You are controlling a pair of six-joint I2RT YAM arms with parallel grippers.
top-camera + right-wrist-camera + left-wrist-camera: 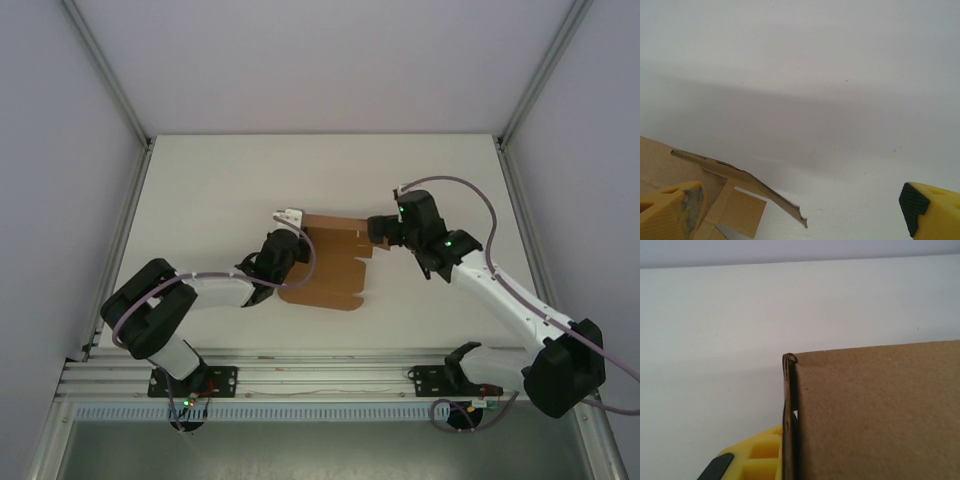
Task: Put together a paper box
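The paper box is a partly folded brown kraft piece with creased panels and flaps, lying mid-table between the two arms. My left gripper is shut on its left edge. In the left wrist view the folded cardboard edge stands pinched beside one yellow finger, and a broad panel of the paper box hides the other finger. My right gripper is at the box's upper right corner, open wide. Its yellow fingers stand far apart, and a raised, ragged flap pokes between them untouched.
The white table has bare room behind and to both sides of the box. Enclosure walls and metal posts bound it. An aluminium rail with the arm bases runs along the near edge.
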